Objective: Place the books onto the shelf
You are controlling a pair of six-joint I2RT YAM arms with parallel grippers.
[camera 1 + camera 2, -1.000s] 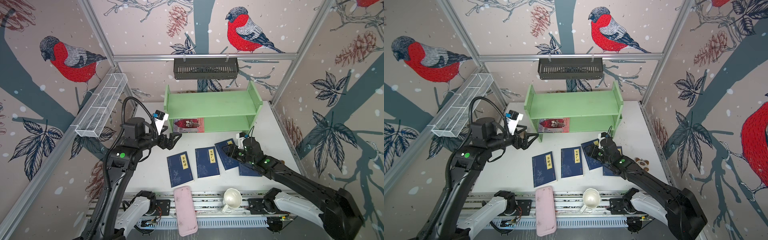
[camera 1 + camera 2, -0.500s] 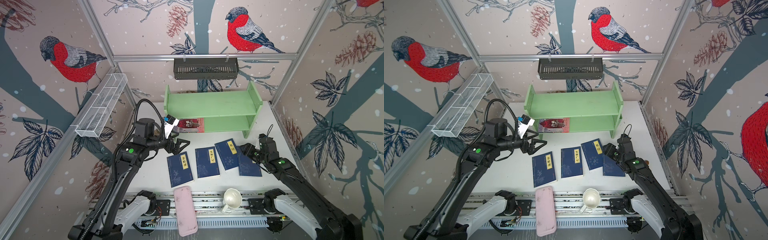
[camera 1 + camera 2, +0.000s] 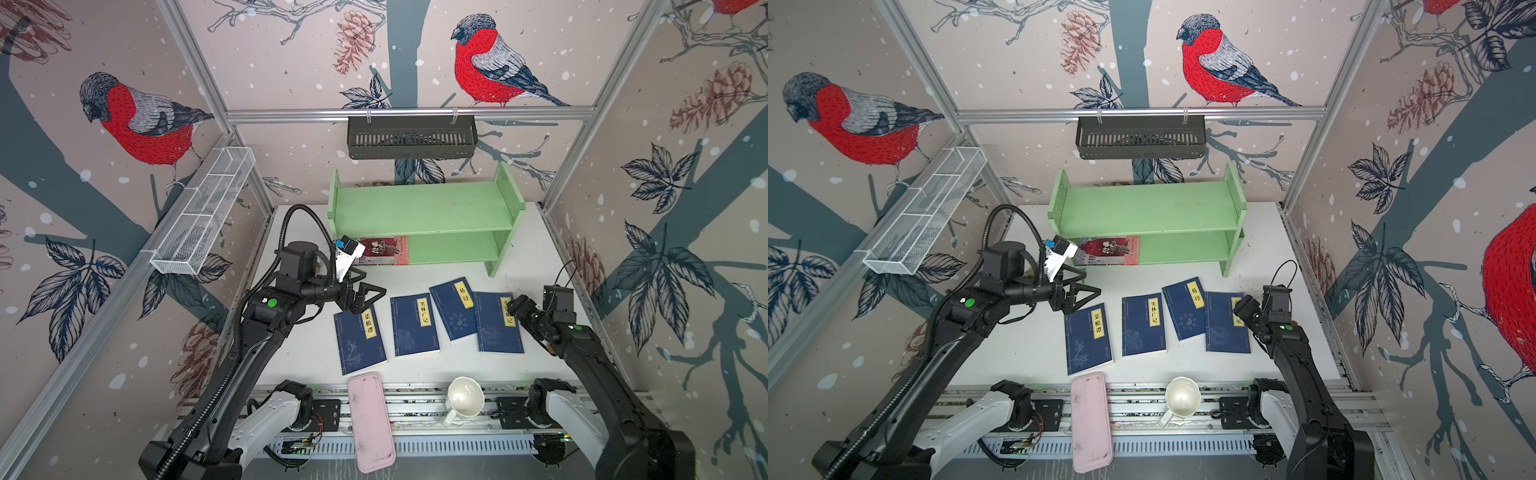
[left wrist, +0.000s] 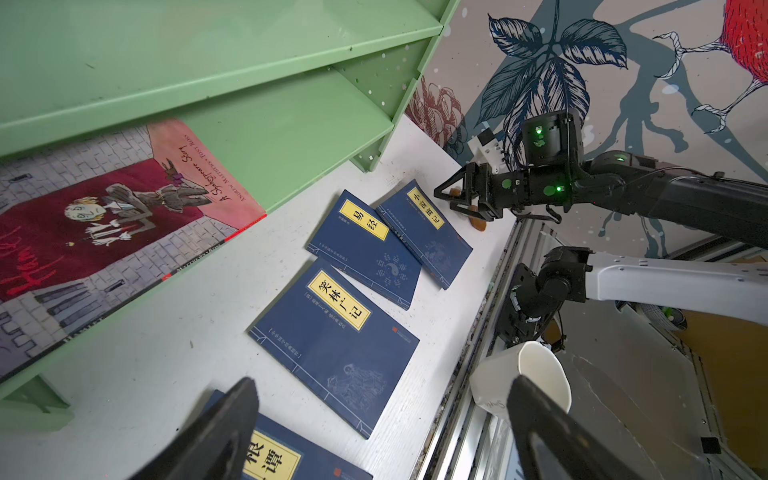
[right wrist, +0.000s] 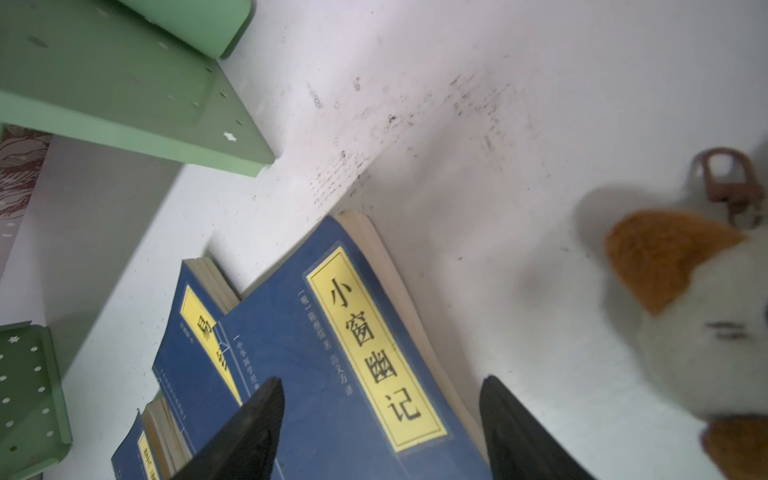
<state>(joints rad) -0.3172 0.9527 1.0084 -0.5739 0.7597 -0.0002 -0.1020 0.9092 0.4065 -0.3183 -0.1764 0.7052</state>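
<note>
On the left wall we are seeing a white wire mesh basket, long and boxy. Next, the left end effector is hanging high above the far end of the first blue book. Its two black pointed fingers are spread wide with nothing between them.

Behind it, the shelf is standing on the white counter. It is smooth green painted wood with two flat boards. The red-and-grey picture book is lying flat at the left end of the lower board.

The thin blue books with yellow labels are lying flat in front of the shelf. After the first come the second blue book, the third blue book and the fourth blue book, which is overlapping the third.

A pink flat case and a round white cup are sitting by the front rail.

The right end effector is hovering over the fourth book's right edge, fingers apart, gripping nothing. A fuzzy orange-and-white toy is lying beside it.

Since a second ago, the left end effector has come from the shelf toward the first book. The right one has pulled back from the third book and opened wider.
</note>
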